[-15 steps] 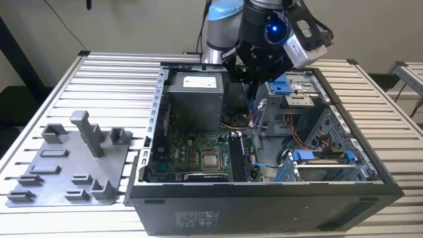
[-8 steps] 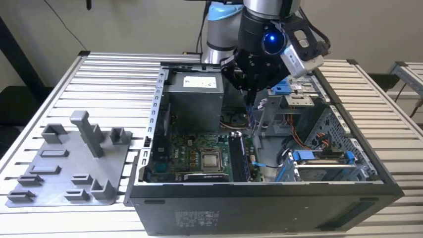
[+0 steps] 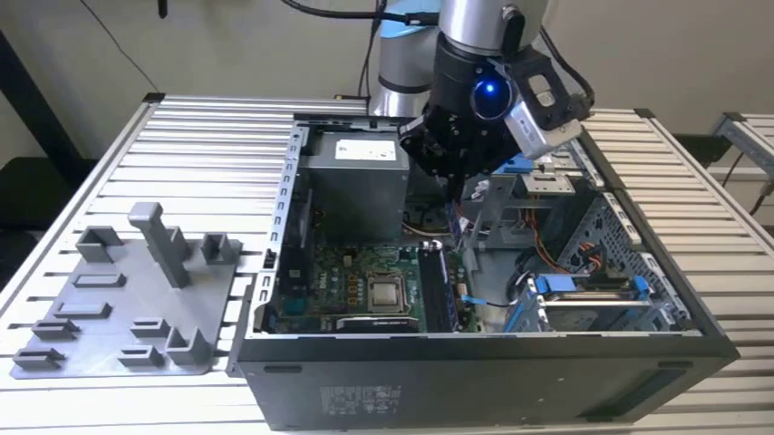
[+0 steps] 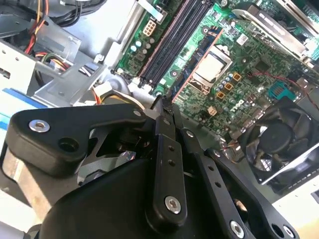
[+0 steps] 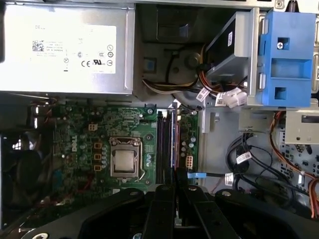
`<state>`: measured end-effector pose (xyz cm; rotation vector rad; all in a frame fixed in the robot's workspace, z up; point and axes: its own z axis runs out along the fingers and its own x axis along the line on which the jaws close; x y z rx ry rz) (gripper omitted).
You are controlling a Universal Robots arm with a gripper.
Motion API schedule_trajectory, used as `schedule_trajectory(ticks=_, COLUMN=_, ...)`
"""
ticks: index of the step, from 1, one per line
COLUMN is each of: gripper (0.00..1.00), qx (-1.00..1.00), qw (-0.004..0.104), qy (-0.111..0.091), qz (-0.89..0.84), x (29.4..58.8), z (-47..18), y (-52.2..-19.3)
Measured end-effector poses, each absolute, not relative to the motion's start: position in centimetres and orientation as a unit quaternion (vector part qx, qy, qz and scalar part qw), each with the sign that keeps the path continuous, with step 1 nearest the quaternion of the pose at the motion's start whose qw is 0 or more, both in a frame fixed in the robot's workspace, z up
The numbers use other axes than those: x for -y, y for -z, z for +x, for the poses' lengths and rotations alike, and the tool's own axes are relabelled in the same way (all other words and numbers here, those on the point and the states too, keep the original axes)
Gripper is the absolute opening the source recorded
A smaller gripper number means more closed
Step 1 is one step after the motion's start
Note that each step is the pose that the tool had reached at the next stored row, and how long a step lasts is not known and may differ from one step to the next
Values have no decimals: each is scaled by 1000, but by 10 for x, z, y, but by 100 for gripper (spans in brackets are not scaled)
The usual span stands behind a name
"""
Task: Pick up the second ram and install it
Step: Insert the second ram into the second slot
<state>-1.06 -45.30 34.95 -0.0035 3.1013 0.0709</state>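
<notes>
Pincer [image 3: 452, 192] grips the second ram [image 5: 178, 180] above the motherboard memory slots [image 5: 167, 142].

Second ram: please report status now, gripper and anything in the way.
Status: gripper shut on the second ram, held edge-on over the memory slots. Not yet seated. Beside the slots a blue cable, not across them.

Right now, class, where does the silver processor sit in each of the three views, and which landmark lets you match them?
Exterior view: the processor lies mid-motherboard, just to the exterior view's left of the memory slots.
Second wrist view: the processor sits between the memory slots and the fan.
First wrist view: the processor sits on the green board beside the memory slots.
Shared landmark: the long black memory slots.
</notes>
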Motion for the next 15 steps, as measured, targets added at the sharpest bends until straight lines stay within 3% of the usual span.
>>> schedule_trajectory(ticks=15, gripper=13, qx=-1000, qw=19, qy=-23, qz=-1, x=457, z=-11, y=-323)
